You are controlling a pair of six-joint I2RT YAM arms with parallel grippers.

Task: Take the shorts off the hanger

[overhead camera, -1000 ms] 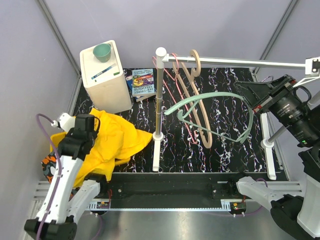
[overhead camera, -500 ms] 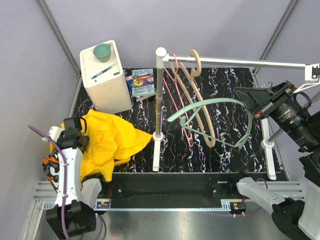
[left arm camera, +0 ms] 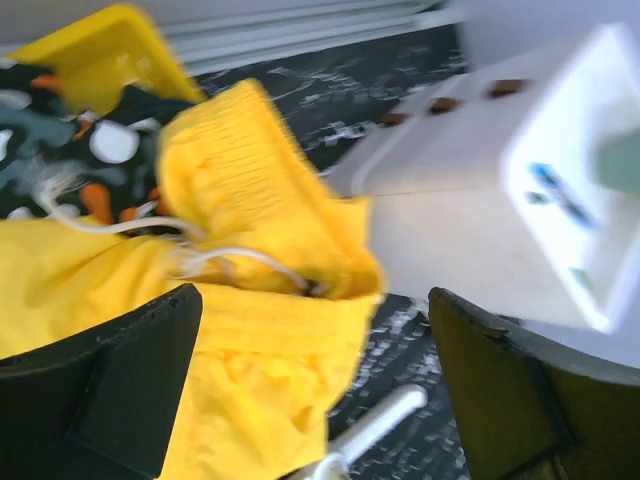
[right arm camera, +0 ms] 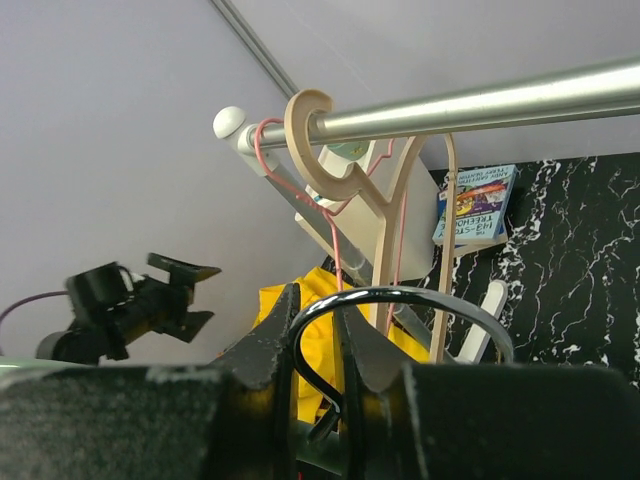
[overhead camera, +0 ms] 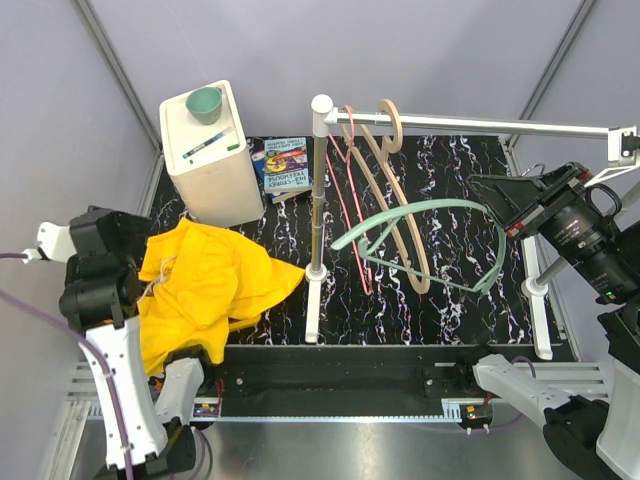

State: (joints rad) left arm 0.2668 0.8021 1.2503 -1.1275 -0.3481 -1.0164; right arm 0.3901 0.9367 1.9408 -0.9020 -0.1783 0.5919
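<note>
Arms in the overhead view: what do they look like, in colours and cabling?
Left arm: white links, black joints, with a purple cable looping alongside. Right arm: black ribbed wrist, white base link. Left fingers are broad, flat and matte black.

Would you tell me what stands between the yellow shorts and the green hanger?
The rack's upright post, seen in the top view, stands between the yellow shorts and the green hanger.

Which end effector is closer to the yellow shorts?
Left. The left end effector hovers open right over the yellow shorts; the right end effector is far off beyond the rack, clamped on the green hanger.
</note>
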